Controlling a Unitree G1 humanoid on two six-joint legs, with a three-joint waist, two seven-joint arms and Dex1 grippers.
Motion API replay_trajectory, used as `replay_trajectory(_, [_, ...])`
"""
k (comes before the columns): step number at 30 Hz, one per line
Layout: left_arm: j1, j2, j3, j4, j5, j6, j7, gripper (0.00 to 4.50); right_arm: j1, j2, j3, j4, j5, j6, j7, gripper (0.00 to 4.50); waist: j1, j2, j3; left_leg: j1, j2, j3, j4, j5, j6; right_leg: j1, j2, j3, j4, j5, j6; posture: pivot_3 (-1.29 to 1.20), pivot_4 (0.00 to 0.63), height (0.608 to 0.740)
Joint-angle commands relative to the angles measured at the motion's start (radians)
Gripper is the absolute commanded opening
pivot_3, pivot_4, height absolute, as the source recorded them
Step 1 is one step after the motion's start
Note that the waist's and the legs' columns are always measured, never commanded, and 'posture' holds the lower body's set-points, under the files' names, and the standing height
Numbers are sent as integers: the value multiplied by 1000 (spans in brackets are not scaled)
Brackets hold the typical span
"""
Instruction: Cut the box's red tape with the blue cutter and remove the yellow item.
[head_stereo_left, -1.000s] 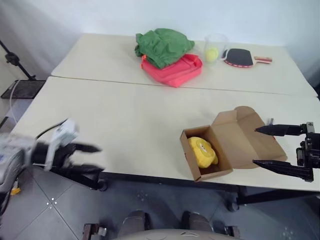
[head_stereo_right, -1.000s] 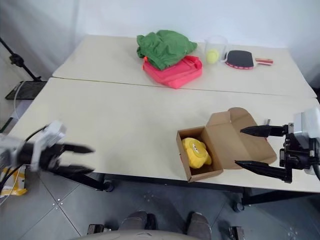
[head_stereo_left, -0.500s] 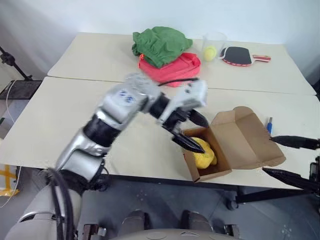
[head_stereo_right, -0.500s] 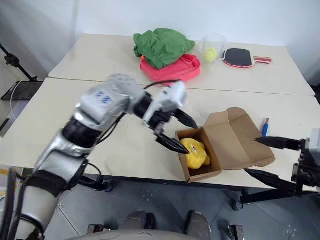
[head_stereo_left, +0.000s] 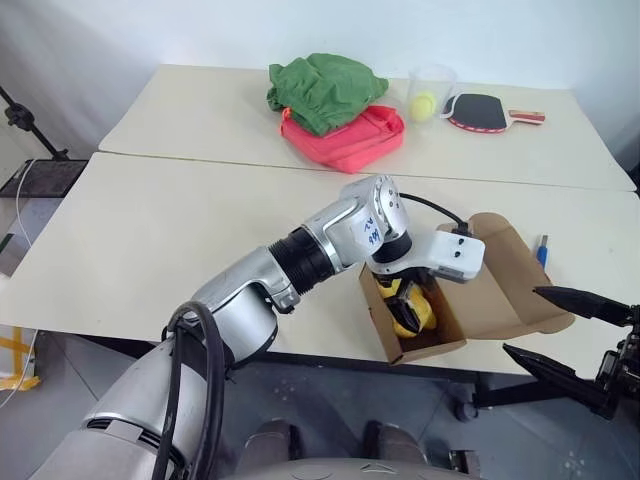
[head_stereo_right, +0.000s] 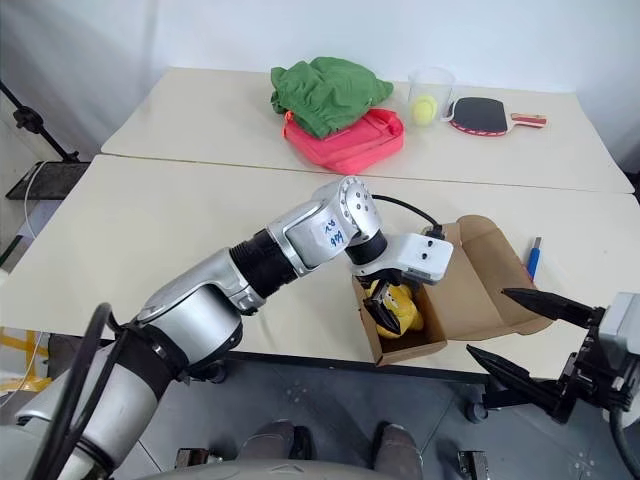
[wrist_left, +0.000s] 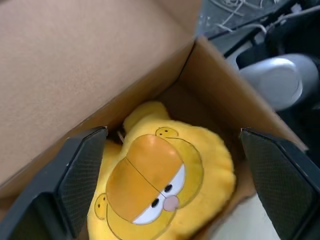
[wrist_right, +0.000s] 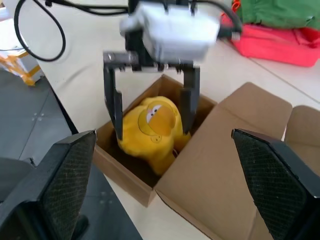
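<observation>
Left gripper (wrist_right: 152, 117) hangs spread wide inside the open cardboard box (head_stereo_left: 500, 290), one black finger on each side of the yellow plush toy (wrist_right: 152, 125), with nothing gripped yet. In the left wrist view the plush (wrist_left: 160, 195) lies between the two fingers, against the box's inner wall.

To take it cleanly, I judge the fingers should sink a little lower around the toy's broad middle before closing, keeping clear of the cardboard walls so the box is not pinched or dragged along. The plush looks soft, so a firm squeeze low on the body should hold better than a nip at the top. Then lift straight up out of the box.

Reaching across from the robot's left, the left arm bends over the box with the wrist tipped downward and the fingers pointing into it.

Beside the box's flap, on its far right, lies the blue cutter (head_stereo_left: 541, 250). Right gripper (head_stereo_right: 520, 335), also spread and empty, waits beyond the flap's right edge.
</observation>
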Motion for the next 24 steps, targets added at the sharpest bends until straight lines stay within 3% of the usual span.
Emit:
replay_trajectory(1, [-37,-16,-16,48,78,-76,-5,4478,19,4,-34,-30,33,-27,-32,4500,0,0,0,0,0,0,0,0,0,0,0,0,0,0,0,0,150,740])
replay_trajectory(5, [-20,-23,-23,87,137,-126,-14,4478,13,-13,-24,-28,49,-36,-62,4500,0,0,0,0,0,0,0,0,1,0,0,0,0,0,0,0,150,740])
replay_trajectory(6, [-19,-27,-21,102,150,-140,-10,4307,9,-18,-20,-26,52,-36,-68,4500,0,0,0,0,0,0,0,0,1,0,0,0,0,0,0,0,150,740])
replay_trajectory(16, [-19,-72,60,206,183,-209,5,1618,-29,-54,33,-8,56,-37,-94,4500,0,0,0,0,0,0,1,-1,2,0,-1,0,0,0,0,0,150,740])
replay_trajectory(21, [-39,-78,242,233,75,-235,14,310,-41,-62,65,-10,70,-31,-99,4500,-1,0,0,0,1,0,1,-1,2,0,-1,0,1,0,0,0,150,740])
replay_trajectory(24, [-50,-61,376,224,-42,-174,-70,19,-52,-63,80,-8,89,-30,-110,4500,-2,0,0,0,1,0,1,-1,2,0,-1,0,3,0,0,0,150,740])
